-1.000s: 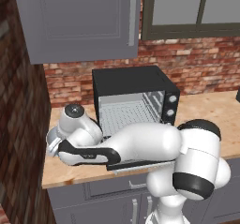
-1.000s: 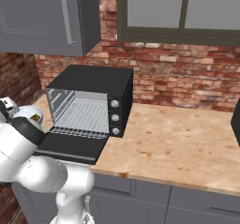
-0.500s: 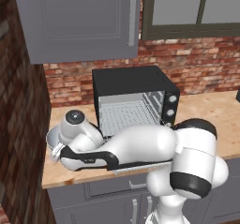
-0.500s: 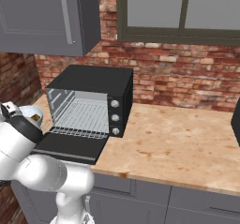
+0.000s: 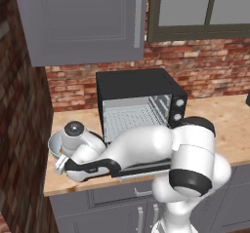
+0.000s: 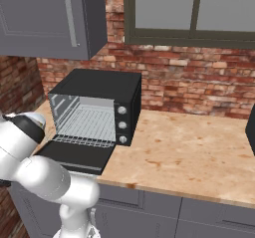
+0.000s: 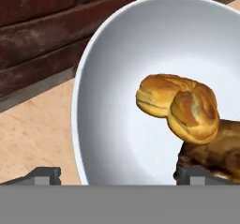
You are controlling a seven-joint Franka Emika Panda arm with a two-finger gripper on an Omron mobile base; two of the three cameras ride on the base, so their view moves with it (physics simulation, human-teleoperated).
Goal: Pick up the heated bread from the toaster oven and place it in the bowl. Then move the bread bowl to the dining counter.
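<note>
Heated bread [image 7: 178,107] in bowl [image 7: 112,78] — between, just beyond spread fingers [image 7: 44,175], ungripped

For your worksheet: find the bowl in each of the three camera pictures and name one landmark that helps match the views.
Left base view: the bowl sits at the left end of the wooden counter, partly behind the arm's wrist.
Right base view: the bowl shows in part at the left edge, behind the arm.
Hand view: the bowl covers most of the picture, holding the heated bread.
Shared landmark: the wooden counter, seen under the bowl and under the toaster oven.
</note>
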